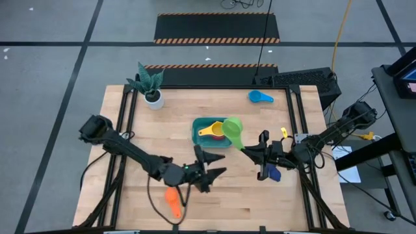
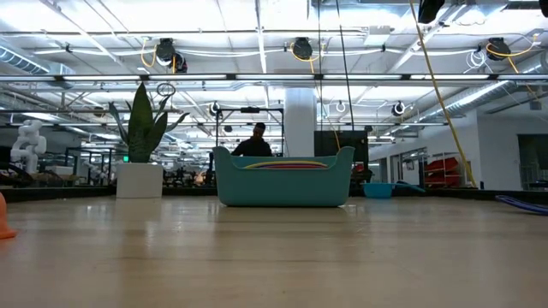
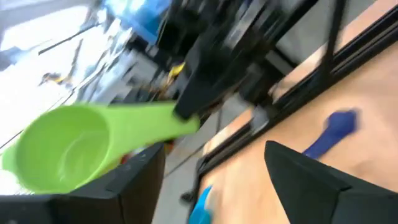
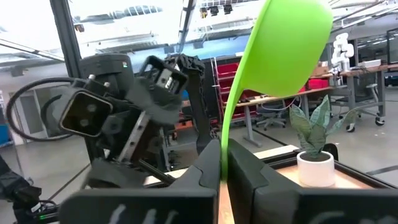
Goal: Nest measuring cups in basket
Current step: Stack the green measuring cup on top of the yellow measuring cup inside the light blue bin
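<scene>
Right tool (image 1: 245, 149) was clamped on the green cup's (image 1: 233, 127) handle, bowl beyond its tips over the basket (image 1: 198, 133). Left tool (image 1: 214, 165) stood apart, empty, just beside it.

The basket (image 1: 197, 132) sits at the table's (image 1: 130, 201) middle with two cups (image 1: 213, 130) in it. A third cup (image 1: 233, 127) hangs over its right rim. The plant pot (image 1: 154, 99) stands far left, another cup (image 1: 260, 97) far right, one (image 1: 173, 201) near left, one (image 1: 273, 173) right.

No readable text, labels, brands, numbers, or signs anywhere
</scene>
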Controlling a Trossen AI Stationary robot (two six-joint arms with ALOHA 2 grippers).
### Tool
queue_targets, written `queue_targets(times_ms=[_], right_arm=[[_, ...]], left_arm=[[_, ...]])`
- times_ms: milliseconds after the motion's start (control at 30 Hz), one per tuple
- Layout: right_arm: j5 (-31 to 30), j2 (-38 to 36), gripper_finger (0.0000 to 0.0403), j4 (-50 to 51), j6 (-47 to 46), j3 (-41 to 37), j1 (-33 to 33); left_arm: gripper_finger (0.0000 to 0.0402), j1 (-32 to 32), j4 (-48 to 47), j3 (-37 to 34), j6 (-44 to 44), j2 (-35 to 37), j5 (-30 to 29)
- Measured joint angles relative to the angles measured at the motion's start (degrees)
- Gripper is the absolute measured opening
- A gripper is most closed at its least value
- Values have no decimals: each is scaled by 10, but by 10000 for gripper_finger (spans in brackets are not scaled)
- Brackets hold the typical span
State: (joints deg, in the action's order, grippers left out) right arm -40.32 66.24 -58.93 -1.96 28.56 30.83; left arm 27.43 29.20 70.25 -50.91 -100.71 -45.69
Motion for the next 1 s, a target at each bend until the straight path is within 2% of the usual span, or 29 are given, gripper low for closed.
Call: queue_targets(times_ms=[100, 200, 433, 567, 700, 1000], right_arm=[[0, 0, 2, 1, 0, 0, 0], [-1, 0, 2, 7, -7, 0, 0], [-3, 0, 2, 53, -46, 0, -21], [-1, 0, 2, 73, -69, 0, -31], [-1, 0, 2, 84, -81, 0, -31], [1, 0, 2, 94, -101, 0, -31]], left_arm=[[292, -9, -24, 18, -2, -10, -61], [288, -16, -26, 25, -27, -14, -86], [253, -21, -18, 49, -81, -14, -83], [237, -37, -57, 49, -105, -14, -89], [228, -59, -101, 49, -103, -14, -104], [198, -69, -101, 49, -95, -14, -118]])
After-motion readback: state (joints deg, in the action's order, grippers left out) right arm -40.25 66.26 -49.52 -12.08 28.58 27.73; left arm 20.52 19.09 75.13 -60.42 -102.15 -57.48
